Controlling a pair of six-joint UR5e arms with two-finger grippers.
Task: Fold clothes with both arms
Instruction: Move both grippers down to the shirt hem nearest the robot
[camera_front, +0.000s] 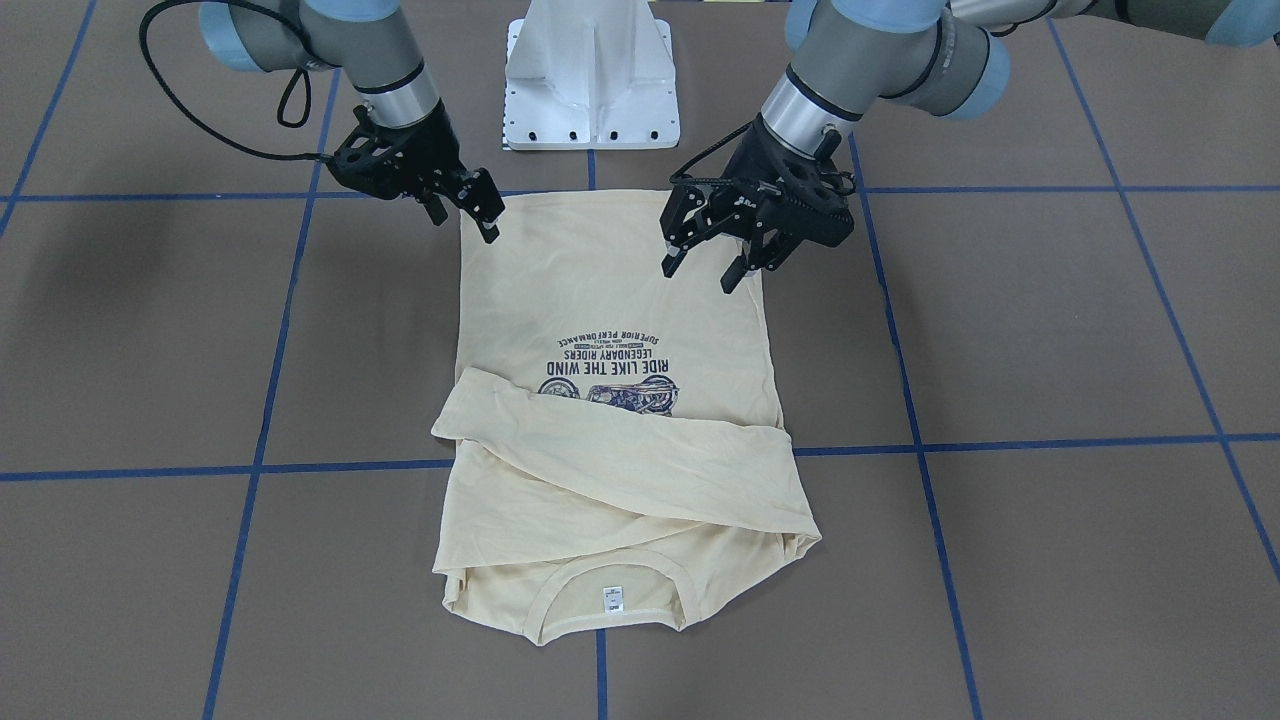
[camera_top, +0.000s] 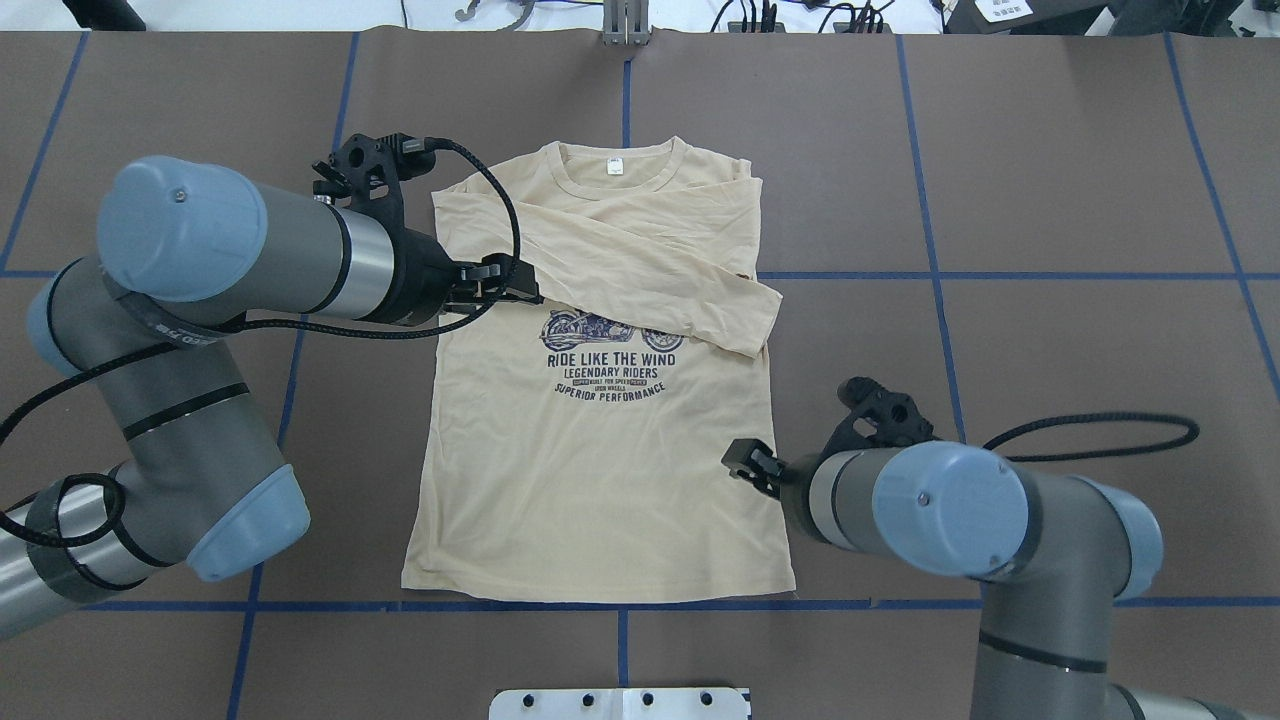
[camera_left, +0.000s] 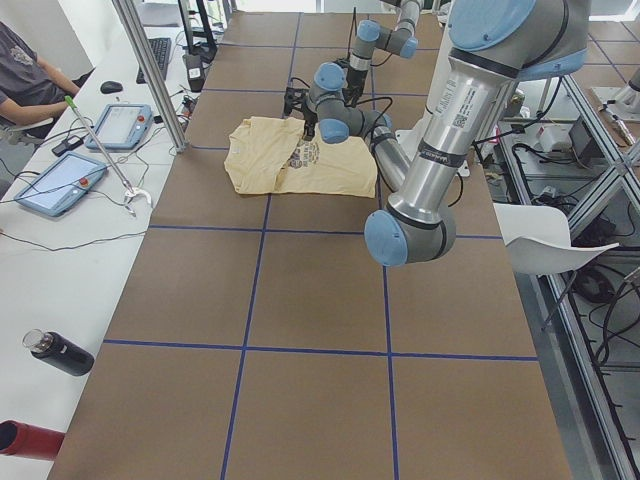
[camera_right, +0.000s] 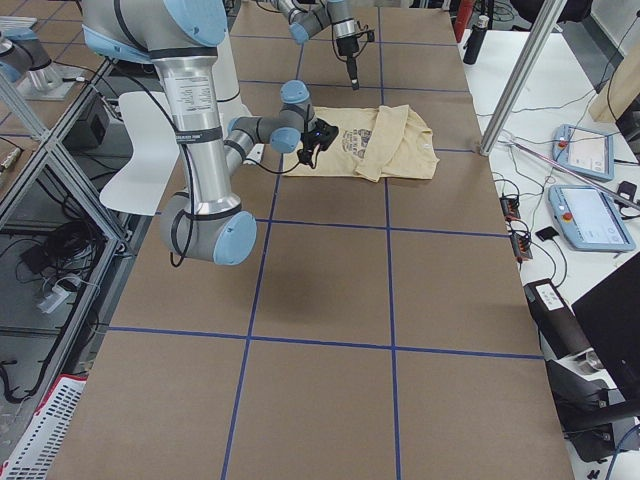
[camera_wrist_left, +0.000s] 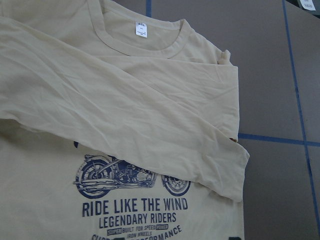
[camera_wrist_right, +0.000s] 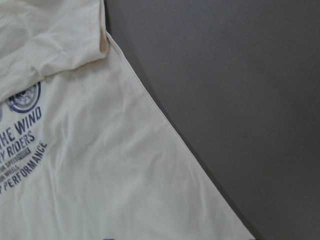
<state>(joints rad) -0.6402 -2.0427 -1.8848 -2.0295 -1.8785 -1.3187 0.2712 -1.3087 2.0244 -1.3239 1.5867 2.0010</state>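
T-shirt (camera_front: 610, 300) flat on table (camera_front: 1050, 340), print up, sleeve folded across chest, left gripper (camera_front: 698, 280) fingers apart above it, right gripper (camera_front: 466, 228) apart near side edge

Bare tabletop (camera_top: 1050, 200) lies open left, right and far of the T-shirt (camera_top: 590, 480). The left end effector (camera_front: 700, 275), jaws apart, hangs above the shirt's left side; the right end effector (camera_front: 465, 225), jaws apart, hangs at its near right edge. Crossed sleeves (camera_top: 640, 270) ridge the far half. A white pedestal base (camera_front: 592, 75) bounds the near side.
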